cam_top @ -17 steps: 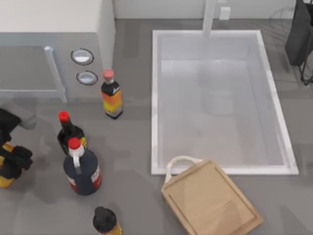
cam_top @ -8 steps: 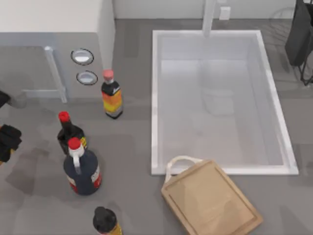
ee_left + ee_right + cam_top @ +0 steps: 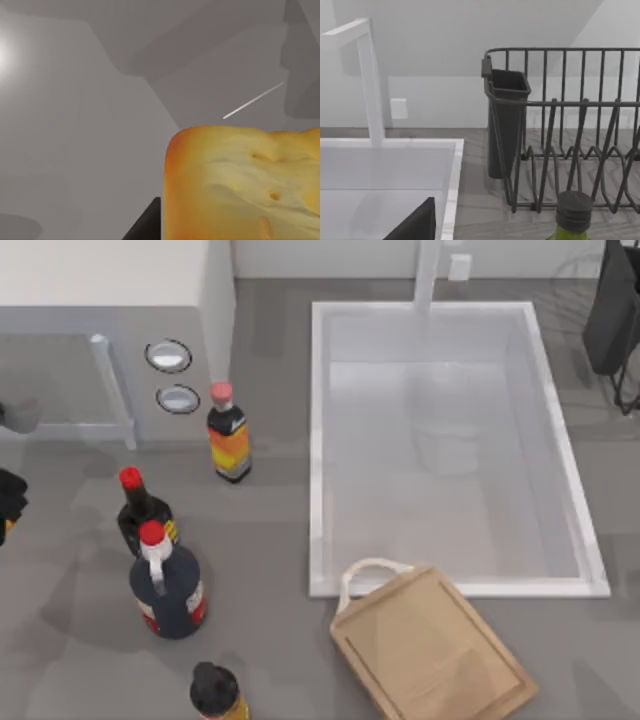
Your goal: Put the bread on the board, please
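The bread, a golden-yellow chunk with orange-brown edges, sits close up in the left wrist view, with a dark finger against its side. My left gripper is at the top view's far left edge, shut on the bread and raised off the counter. The board, light tan wood with a pale loop handle, lies at the front, just below the sink, far to the right of that gripper. My right arm is parked by the dish rack; a dark part of its gripper shows in the right wrist view.
Several bottles stand between the left gripper and the board: a yellow-orange-labelled one, two red-capped dark ones and a black-capped one. The white-rimmed sink fills the middle right. A dark dish rack stands at the back right.
My left gripper has drawn back to the left and upward in the top view, carrying the bread almost past the edge. Bottles and board have not moved.
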